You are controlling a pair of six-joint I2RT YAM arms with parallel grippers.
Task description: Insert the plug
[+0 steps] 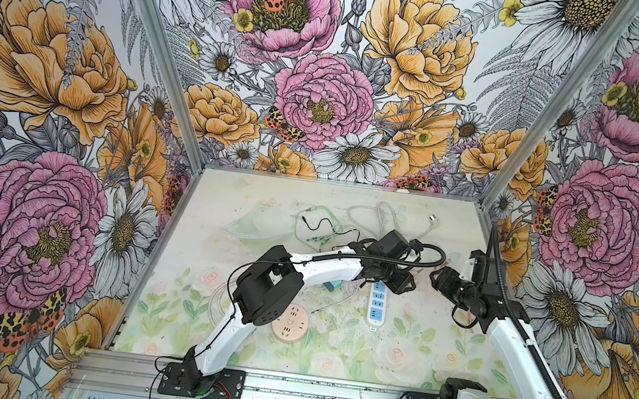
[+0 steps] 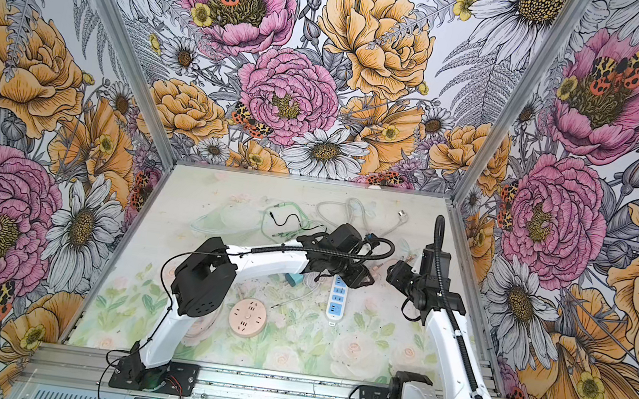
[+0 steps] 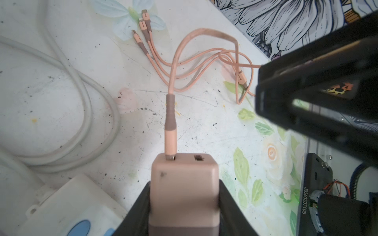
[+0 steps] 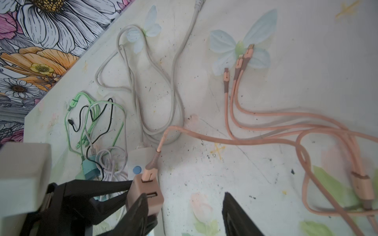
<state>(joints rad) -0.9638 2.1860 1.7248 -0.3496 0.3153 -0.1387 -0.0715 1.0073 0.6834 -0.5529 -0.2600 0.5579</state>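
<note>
The table [image 1: 415,347] wears a faded flower print, scuffed and speckled. Near its middle lies a white power strip [image 1: 377,302], with a teal charger [image 1: 332,285] just beside it. A round pink socket [image 1: 290,324] sits nearer the front edge. A white cord [image 3: 88,100], a green cable [image 4: 72,102] and a pink cable [image 4: 363,188] sprawl toward the far edge.

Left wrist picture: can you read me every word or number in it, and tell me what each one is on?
"JG260207105": printed sideways on a black robot part.
No writing shows on the pink charger block.
No writing shows on the white power strip either.
</note>
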